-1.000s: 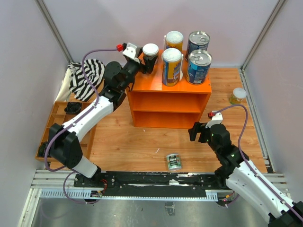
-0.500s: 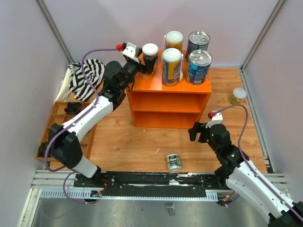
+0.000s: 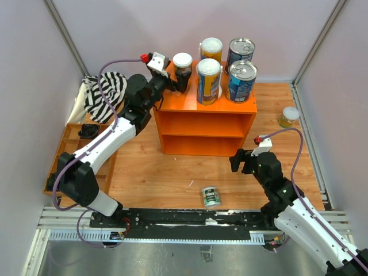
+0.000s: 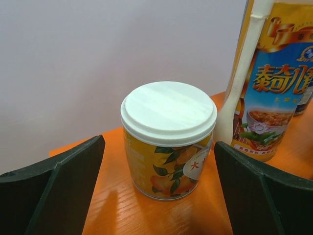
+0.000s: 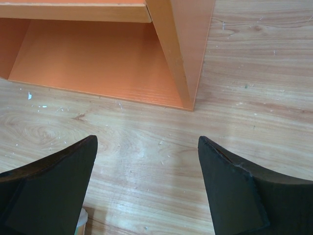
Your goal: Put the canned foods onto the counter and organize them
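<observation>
The orange counter (image 3: 190, 112) carries two tall yellow-and-blue cans (image 3: 208, 80) and two wide blue cans (image 3: 241, 80) on its top. At the top's left corner stands a small yellow-labelled can (image 3: 183, 63) with a white lid. My left gripper (image 3: 177, 76) is open around it; in the left wrist view the can (image 4: 168, 142) stands upright on the counter (image 4: 146, 210), clear of both fingers of the gripper (image 4: 159, 142). My right gripper (image 3: 238, 161) hangs open and empty over the floor (image 5: 147, 139) before the counter (image 5: 181, 58). A small green can (image 3: 211, 196) lies on the floor; another yellow can (image 3: 289, 117) stands far right.
A brown compartment tray (image 3: 66, 155) lies along the left wall, with a black item (image 3: 86, 130) in it. A striped cloth (image 3: 106, 95) is bunched behind it. Grey walls close in the left, back and right sides. The counter's shelf openings face me.
My left gripper has opened wide, letting go of the small yellow can, which stays on the counter's top. The right arm has barely moved.
</observation>
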### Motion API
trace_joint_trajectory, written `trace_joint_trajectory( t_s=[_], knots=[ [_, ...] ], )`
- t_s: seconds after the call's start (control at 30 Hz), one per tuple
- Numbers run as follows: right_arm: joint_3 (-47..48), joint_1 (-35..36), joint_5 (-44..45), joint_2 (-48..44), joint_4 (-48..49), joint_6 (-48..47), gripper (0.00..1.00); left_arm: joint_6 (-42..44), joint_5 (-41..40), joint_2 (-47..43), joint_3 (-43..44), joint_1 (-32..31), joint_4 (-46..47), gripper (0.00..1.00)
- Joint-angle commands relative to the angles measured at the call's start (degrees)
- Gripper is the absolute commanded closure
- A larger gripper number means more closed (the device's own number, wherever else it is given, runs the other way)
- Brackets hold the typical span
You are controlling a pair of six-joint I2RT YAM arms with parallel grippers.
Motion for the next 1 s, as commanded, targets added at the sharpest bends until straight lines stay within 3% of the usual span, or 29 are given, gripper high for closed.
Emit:
trace_joint_trajectory(
  t_s=[0.0,0.27,0.5,0.73,0.97],
  knots=[
    [0.1,1.1,0.2,-0.4,-0.59,-0.05,0.16,-0.9,-0.75,-4.25,-0.99,0.49,0.76,0.01],
    [0.3,1.1,-1.12,-0.55,-1.45,-0.76,0.16,-6.27,-4.47,-13.48,-7.25,0.39,0.38,0.01],
    [1.52,1.53,-5.64,2.52,-3.49,0.03,0.16,-14.71,-8.93,-25.85,-15.64,-1.21,-11.54,0.02],
    [2.68,8.22,-1.08,1.85,-8.51,2.79,0.16,-23.04,-13.98,-39.2,-25.64,-10.63,-21.83,0.03],
    [0.03,10.24,3.36,-3.24,-11.32,8.51,0.16,-33.36,-19.55,-42.05,-34.8,-25.44,-26.36,0.02]
  ],
)
